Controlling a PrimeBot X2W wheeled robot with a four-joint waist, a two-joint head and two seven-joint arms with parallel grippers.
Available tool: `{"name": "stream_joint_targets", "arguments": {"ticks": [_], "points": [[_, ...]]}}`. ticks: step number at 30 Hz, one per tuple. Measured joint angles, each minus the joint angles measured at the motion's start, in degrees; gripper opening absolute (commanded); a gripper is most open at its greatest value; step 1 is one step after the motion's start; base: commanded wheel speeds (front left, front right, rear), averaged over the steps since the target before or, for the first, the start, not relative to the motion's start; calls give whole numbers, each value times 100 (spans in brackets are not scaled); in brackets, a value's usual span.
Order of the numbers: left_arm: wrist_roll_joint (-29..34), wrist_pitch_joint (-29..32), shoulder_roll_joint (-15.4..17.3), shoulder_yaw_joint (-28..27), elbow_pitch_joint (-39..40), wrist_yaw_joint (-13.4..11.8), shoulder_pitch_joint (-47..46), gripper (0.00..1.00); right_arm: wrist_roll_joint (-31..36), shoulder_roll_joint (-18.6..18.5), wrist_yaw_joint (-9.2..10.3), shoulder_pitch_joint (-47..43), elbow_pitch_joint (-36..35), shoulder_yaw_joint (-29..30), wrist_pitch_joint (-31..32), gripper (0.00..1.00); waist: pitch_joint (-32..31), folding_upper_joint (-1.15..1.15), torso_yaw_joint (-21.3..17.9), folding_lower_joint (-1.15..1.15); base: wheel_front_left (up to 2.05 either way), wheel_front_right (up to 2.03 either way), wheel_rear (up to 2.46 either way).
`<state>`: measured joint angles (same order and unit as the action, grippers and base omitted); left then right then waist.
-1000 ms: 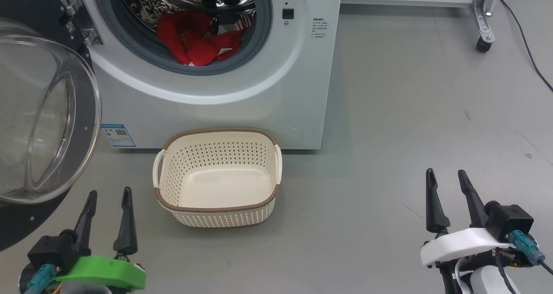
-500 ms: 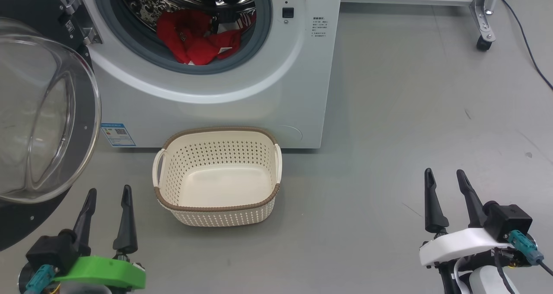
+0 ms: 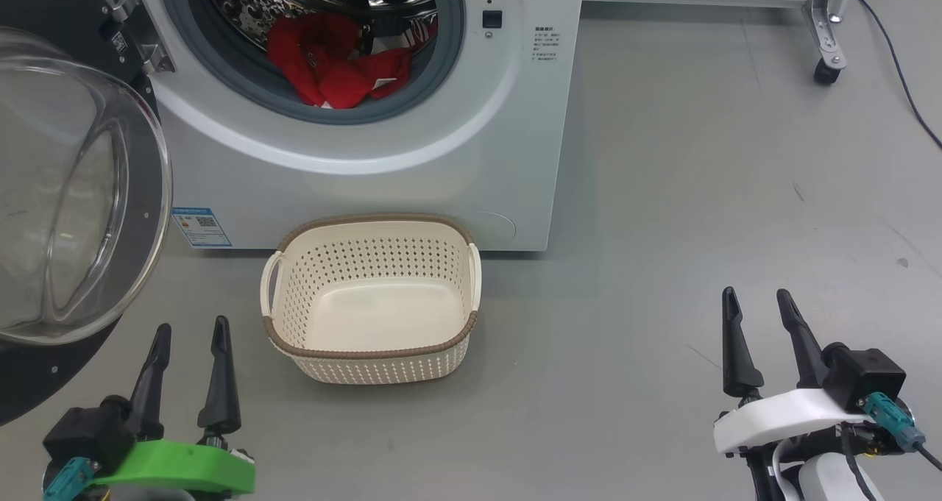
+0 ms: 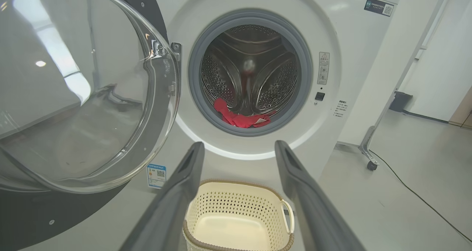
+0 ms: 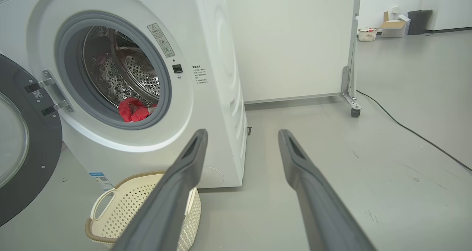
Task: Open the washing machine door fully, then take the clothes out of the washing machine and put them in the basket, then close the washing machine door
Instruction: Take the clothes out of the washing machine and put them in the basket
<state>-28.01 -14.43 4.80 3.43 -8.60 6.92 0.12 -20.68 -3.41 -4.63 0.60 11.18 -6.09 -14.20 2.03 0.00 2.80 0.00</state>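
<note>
Two grippers are noted low over the floor (image 3: pixel 662 192), left gripper (image 3: pixel 191 324) and right gripper (image 3: pixel 755 293), fingers spread wide, nothing held. Red clothes (image 3: pixel 335 59) are heaped in the drum (image 3: pixel 243 8) of the washer (image 3: pixel 441 170), partly hidden behind the gasket (image 3: pixel 447 52), their print too small to be read. The door (image 3: pixel 73 192) is swung open at left, cut off by the frame edge; the basket (image 3: pixel 375 368) is set just before the washer.

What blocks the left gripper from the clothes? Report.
Nothing visible blocks the left gripper. The washing machine door stands open to the left, the clothes lie exposed in the drum, and the basket sits below the opening.
</note>
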Motion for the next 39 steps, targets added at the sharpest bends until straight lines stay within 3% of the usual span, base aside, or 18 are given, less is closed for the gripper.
{"name": "stream_joint_targets", "arguments": {"ticks": [20,39], "points": [[-80,0,9,10,129,2,18,100,9,20,-1,-2,2,0,0,100,42,0,2,0,37,-75,39],[-30,0,120,76,192,20,23,100,18,37,-35,-2,30,-18,0,100,28,0,8,0,123,-131,8]]}}
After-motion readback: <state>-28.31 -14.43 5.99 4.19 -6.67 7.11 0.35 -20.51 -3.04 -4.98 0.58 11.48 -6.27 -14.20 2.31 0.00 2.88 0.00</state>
